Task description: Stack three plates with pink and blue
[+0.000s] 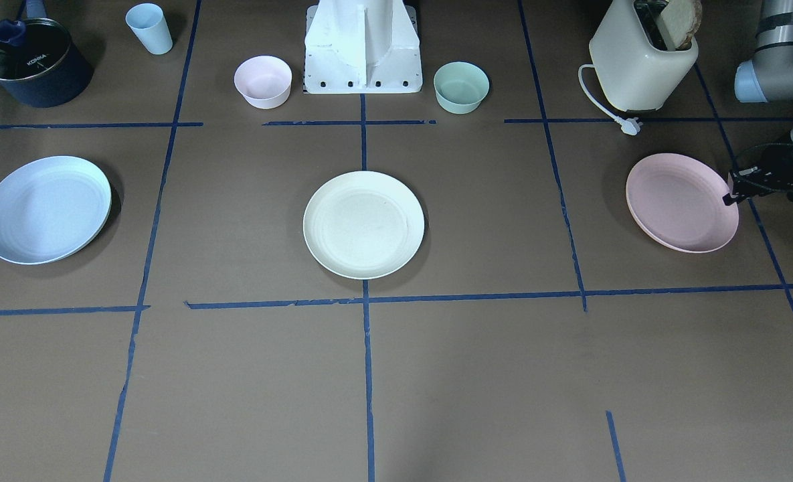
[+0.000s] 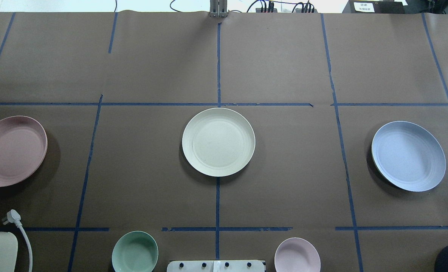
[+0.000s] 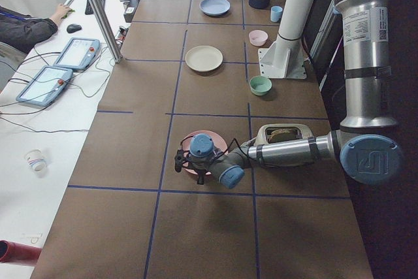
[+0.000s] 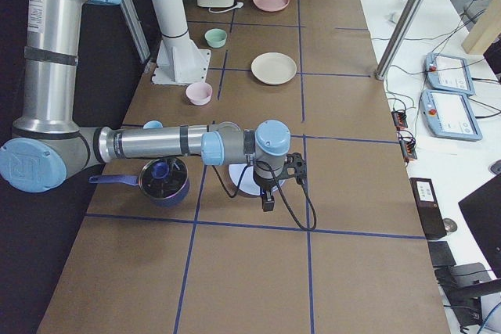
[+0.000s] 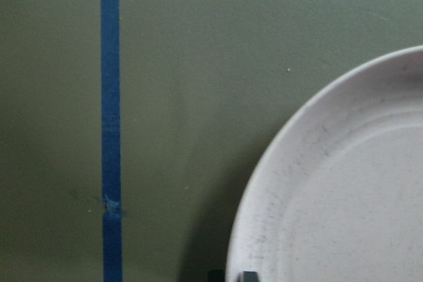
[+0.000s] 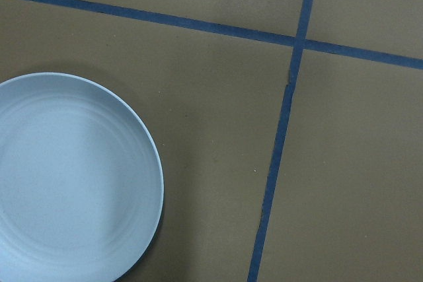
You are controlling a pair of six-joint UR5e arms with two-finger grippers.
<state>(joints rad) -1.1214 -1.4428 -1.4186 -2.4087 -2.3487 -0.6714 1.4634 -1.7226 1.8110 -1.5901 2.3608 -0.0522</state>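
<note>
The cream-white plate [image 1: 363, 224] lies at the table's middle. The pale pink plate [image 1: 680, 202] lies on the robot's left side, and it also shows in the overhead view [image 2: 12, 150]. My left gripper [image 1: 729, 196] is at its outer rim. In the left wrist view two fingertips sit close together astride the rim of the pink plate [image 5: 344, 189], shut on it. The pale blue plate [image 1: 45, 209] lies on the robot's right side. My right gripper [image 4: 267, 199] hangs above the blue plate's edge [image 6: 66, 176]; it is open.
A cream toaster [image 1: 640, 60] with a loose plug cord [image 1: 610, 110] stands behind the pink plate. A small pink bowl [image 1: 263, 81] and a small green bowl [image 1: 461, 86] flank the robot base [image 1: 363, 47]. A light-blue cup [image 1: 149, 28] and a dark pot [image 1: 31, 60] stand behind the blue plate.
</note>
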